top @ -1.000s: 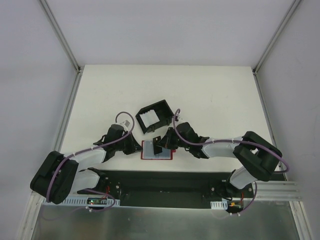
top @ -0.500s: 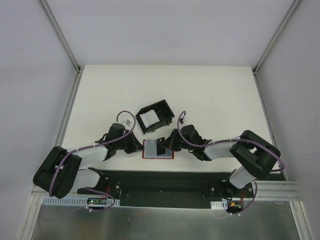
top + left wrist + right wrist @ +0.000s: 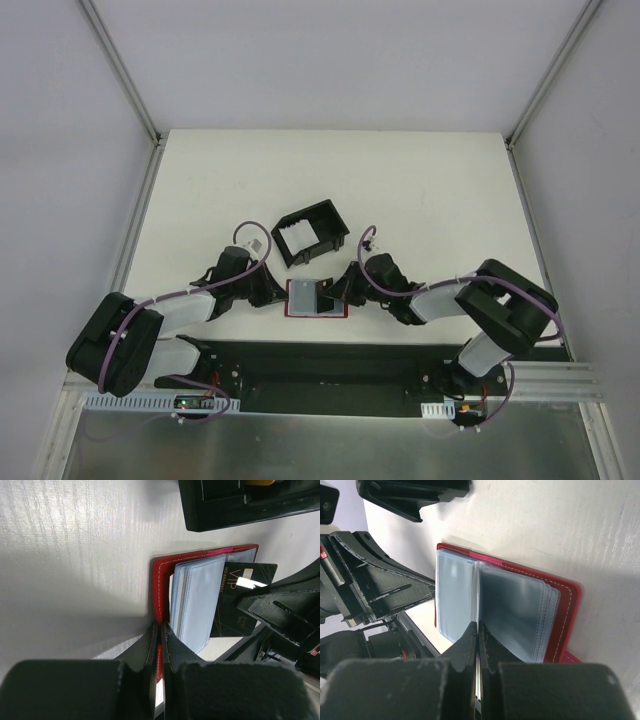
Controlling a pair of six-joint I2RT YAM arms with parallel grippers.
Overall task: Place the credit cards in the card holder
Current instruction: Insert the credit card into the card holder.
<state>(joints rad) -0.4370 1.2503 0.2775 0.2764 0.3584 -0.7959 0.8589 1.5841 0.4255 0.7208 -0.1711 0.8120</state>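
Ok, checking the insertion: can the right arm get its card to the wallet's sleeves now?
Probably yes: the wallet lies open, the left hand pinching its red edge, and the right hand holds the dark card right at the exposed sleeves.

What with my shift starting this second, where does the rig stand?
Left gripper: shut on the red cover of the card holder, which lies open on the table.
Right gripper: shut on a dark VIP card, held at the clear sleeves.
Done: holder open, card at it.
Left: seat this card in a sleeve; any other cards are not visible.
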